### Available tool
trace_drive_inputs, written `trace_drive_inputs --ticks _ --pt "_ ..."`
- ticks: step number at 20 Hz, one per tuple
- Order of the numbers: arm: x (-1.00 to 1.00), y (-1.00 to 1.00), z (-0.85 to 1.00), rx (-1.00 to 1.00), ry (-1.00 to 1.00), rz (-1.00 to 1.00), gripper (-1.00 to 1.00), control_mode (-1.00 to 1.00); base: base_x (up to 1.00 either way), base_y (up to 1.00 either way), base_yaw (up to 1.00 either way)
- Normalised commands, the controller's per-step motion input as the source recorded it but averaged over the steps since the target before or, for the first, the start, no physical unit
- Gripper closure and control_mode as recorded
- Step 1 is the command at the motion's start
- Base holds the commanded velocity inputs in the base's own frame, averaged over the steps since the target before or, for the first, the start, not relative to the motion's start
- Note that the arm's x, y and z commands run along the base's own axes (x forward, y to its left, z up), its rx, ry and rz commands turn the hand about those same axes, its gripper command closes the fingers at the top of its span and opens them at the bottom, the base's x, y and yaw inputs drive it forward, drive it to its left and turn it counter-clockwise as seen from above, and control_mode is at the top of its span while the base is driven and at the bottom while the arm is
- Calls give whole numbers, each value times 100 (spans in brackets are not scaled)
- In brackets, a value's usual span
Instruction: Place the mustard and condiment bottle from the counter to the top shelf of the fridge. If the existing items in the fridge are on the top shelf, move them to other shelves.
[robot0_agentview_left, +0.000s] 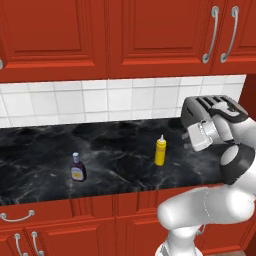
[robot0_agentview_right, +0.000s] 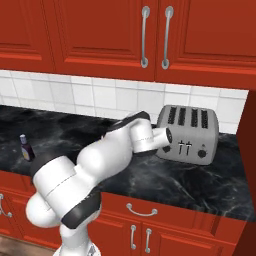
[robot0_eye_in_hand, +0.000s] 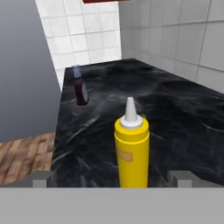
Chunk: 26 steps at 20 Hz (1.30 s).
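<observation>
Black marble counter (robot0_agentview_left: 115, 165) with white veining, glossy, below a white tiled wall (robot0_agentview_left: 100, 100) and red cupboards (robot0_agentview_left: 125, 35). Gripper (robot0_eye_in_hand: 111, 179) level with the slab, jaws spread wide, nothing held. Just ahead, centred between the two grey fingertips (robot0_eye_in_hand: 41, 178): mustard (robot0_eye_in_hand: 131, 151), upright, smooth yellow plastic cylinder with a pale cone nozzle, not touched. Further ahead and off to one side: condiment bottle (robot0_eye_in_hand: 80, 91), upright, dark purple-brown, pale cap, well apart from the mustard. Behind the hand, a silver four-slot toaster (robot0_agentview_right: 187, 135), rounded metal box.
</observation>
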Motion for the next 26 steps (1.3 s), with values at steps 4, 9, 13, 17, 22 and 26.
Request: trace_drive_inputs --ticks 4,9,13,17,22,26 --pt "15 23 -28 5 0 0 -100 -100 0 0 0" --pt "19 27 -20 6 0 0 -100 -100 0 0 0" --pt "19 14 -7 1 0 0 -100 -100 0 0 0" --pt "21 17 -5 0 0 0 -100 -100 0 0 0" --pt "9 7 -8 0 0 0 -100 -100 0 0 0" --pt "0 5 -11 0 0 0 -100 -100 0 0 0"
